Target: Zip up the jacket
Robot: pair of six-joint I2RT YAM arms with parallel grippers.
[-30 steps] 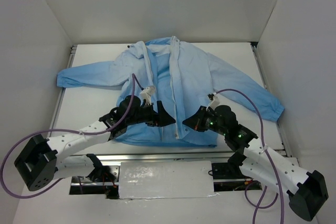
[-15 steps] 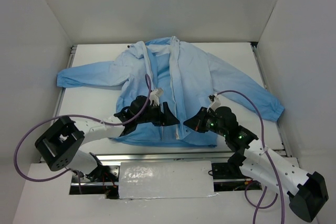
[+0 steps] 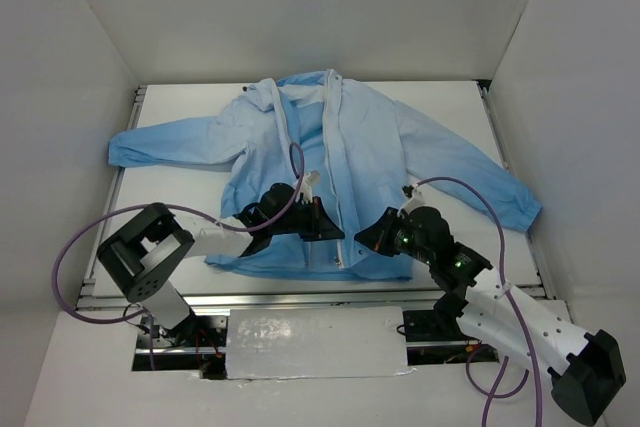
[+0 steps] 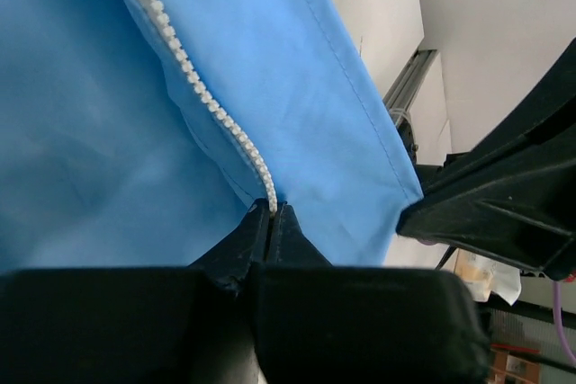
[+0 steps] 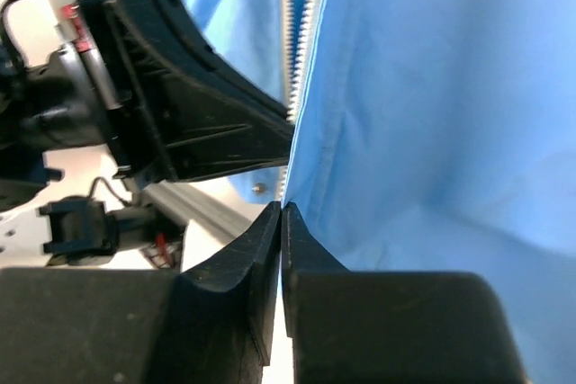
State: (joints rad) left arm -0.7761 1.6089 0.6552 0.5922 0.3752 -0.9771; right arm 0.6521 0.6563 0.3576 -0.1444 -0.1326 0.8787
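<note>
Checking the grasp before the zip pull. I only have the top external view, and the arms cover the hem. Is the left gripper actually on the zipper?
Observer: Yes. In the left wrist view the left gripper is shut. It pinches the jacket right where a row of white zipper teeth ends.
Operator: And the right one?
Observer: In the right wrist view the right gripper is shut on the plain blue edge of the other front panel. White teeth show farther up that edge, not in the jaws.
</note>
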